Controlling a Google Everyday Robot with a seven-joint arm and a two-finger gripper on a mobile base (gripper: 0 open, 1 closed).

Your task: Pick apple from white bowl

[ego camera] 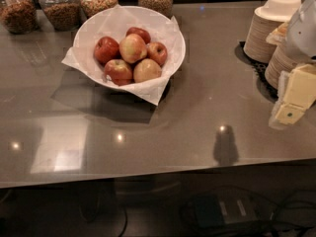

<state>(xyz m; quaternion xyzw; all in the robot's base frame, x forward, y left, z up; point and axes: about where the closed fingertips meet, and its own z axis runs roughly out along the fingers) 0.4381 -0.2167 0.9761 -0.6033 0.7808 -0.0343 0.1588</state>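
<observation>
Desk (pixel 197 122) stretching grey and glossy across the view, carrying everything. White bowl (pixel 89 38) sitting left of centre toward the far edge, paper lining poking pointed corners past the rim. Stacked paper bowls (pixel 264 31) standing at far right; glass jars (pixel 61 6) lining the back edge. Hand (pixel 294 102) hanging at the right edge, in front of the stacks, well apart from the white bowl; fingers wide apart. Apple (pixel 133 48) lying on top of the heap inside the white bowl, touching the smaller red apples (pixel 106 49) around it.

Judging the step: approach, reach not yet begun. Next move calling for crossing leftward over the desk, arriving above the bowl, then descending onto the topmost fruit without nudging neighbours or snagging the paper.
</observation>
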